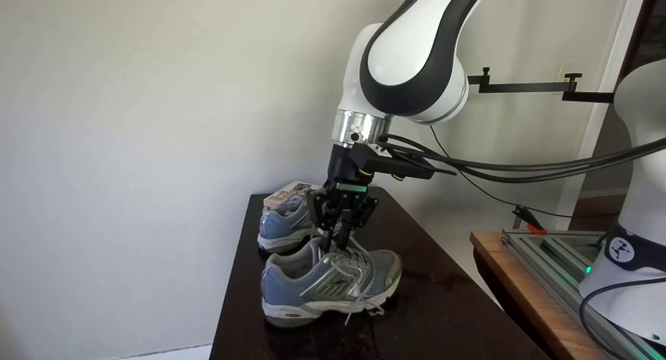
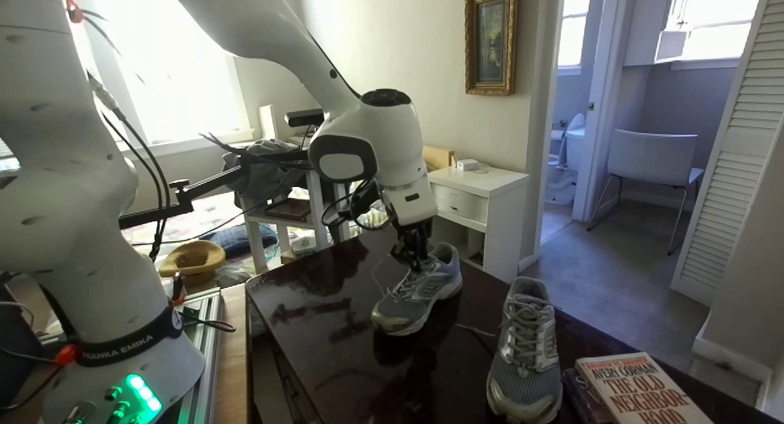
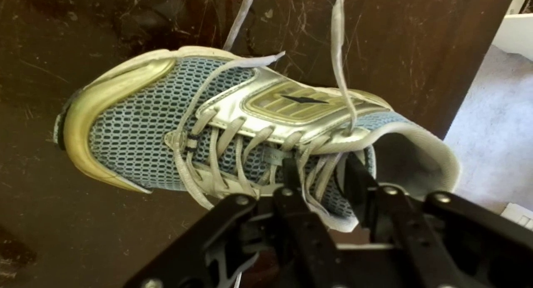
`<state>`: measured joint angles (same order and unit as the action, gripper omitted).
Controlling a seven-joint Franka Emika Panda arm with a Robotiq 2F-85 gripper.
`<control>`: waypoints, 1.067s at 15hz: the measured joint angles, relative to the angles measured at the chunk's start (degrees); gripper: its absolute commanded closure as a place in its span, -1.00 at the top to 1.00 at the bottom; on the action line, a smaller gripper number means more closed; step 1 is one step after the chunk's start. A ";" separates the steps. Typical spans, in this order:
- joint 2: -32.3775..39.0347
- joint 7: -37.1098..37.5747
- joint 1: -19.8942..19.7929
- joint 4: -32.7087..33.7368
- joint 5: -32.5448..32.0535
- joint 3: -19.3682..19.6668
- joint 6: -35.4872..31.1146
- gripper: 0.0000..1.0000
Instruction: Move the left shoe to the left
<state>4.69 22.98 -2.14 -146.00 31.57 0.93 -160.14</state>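
The left shoe, a grey-blue mesh sneaker with silver-grey overlays (image 1: 333, 282), appears to rest on the dark table. It also shows at the middle of an exterior view (image 2: 413, 298) and fills much of the wrist view (image 3: 137, 125). Its toe points toward the robot base. My gripper (image 3: 320, 171) points down into its lacing, the fingers part way together; they also show in an exterior view (image 1: 334, 240). Laces and tongue lie between the fingers, one finger close to the shoe opening. I cannot tell whether they squeeze anything. The matching twin shoe (image 2: 528, 350) stands apart.
A paperback book (image 2: 643, 390) lies beside the twin shoe, on top of a darker item. The dark table (image 2: 318, 326) has an edge near the left shoe's heel. Loose laces trail over the table. A white cabinet (image 2: 481, 185) stands beyond the table.
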 measured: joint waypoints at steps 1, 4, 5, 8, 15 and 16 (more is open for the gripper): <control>0.19 0.00 0.00 0.06 0.00 -0.01 0.00 -0.44; 0.64 0.00 -0.01 0.12 0.00 -0.01 -0.05 -0.52; 0.70 0.00 -0.02 0.14 0.00 -0.01 -0.05 -0.52; 0.79 0.01 -0.04 0.15 0.00 -0.01 -0.09 -0.57; 0.95 0.13 -0.04 0.18 0.00 0.00 -0.12 -0.41; 1.00 0.15 -0.04 0.15 0.00 0.02 -0.11 -0.43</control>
<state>5.69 23.13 -2.18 -145.85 31.56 0.94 -160.25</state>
